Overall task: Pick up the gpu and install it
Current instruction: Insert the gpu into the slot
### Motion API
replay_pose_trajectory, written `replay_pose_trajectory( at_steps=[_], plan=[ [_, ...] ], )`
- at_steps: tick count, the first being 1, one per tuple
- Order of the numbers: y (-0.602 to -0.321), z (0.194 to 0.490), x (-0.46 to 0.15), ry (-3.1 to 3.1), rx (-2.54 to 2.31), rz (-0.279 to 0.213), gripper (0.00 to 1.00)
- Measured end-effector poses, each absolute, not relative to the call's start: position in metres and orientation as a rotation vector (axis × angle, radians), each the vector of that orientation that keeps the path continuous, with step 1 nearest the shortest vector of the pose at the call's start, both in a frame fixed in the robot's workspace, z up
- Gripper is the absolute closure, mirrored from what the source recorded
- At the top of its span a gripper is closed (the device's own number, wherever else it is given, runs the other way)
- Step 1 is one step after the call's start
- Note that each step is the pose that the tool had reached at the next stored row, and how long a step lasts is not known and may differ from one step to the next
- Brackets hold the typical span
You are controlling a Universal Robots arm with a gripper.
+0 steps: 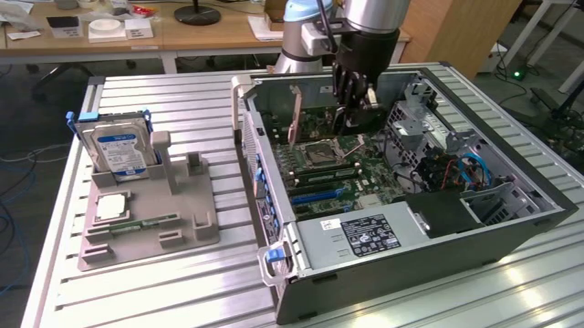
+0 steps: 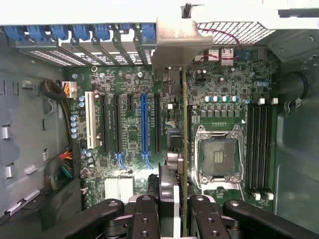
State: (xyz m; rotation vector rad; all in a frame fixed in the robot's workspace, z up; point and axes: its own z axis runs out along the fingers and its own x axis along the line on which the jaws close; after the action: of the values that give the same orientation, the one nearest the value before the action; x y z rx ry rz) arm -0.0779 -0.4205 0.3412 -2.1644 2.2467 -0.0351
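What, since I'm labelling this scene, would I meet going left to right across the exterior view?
Hard drive with blue label → blue handle on the computer case → tool gripping the gpu → blue cables inside the case.

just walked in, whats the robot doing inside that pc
The robot arm is down inside the open computer case, with its jaws closed on the gpu. In the wrist view the card stands on edge over the motherboard, beside the CPU socket, with its metal bracket toward the rear slot covers. Whether it is seated in a slot cannot be told. A hard drive sits in the grey holder outside the case.
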Motion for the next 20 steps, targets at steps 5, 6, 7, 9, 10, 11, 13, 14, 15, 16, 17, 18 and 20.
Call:
replay_pose_trajectory(
  at_steps=[5,6,7,9,10,11,13,14,15,16,17,18,20],
  plan=[
    [-0.4206,0.3393,-0.0779,2.247,-2.164,-0.035,0.72],
    [-0.4206,0.3389,-0.0779,2.247,-2.164,-0.035,0.72],
    [-0.4206,0.3385,-0.0779,2.247,-2.164,-0.035,0.72],
    [-0.4206,0.3377,-0.0779,2.247,-2.164,-0.035,0.72],
    [-0.4206,0.3372,-0.0779,2.247,-2.164,-0.035,0.72],
    [-0.4207,0.3368,-0.0779,2.247,-2.164,-0.035,0.72],
    [-0.4208,0.3359,-0.0779,2.247,-2.164,-0.035,0.72],
    [-0.4208,0.3354,-0.0779,2.247,-2.164,-0.035,0.72],
    [-0.4208,0.335,-0.0779,2.247,-2.164,-0.035,0.72],
    [-0.4209,0.3346,-0.0779,2.247,-2.164,-0.035,0.72],
    [-0.4209,0.3341,-0.0779,2.247,-2.164,-0.035,0.72],
    [-0.421,0.3337,-0.0779,2.247,-2.164,-0.035,0.72],
    [-0.4212,0.3327,-0.0779,2.247,-2.164,-0.035,0.72]
  ],
)
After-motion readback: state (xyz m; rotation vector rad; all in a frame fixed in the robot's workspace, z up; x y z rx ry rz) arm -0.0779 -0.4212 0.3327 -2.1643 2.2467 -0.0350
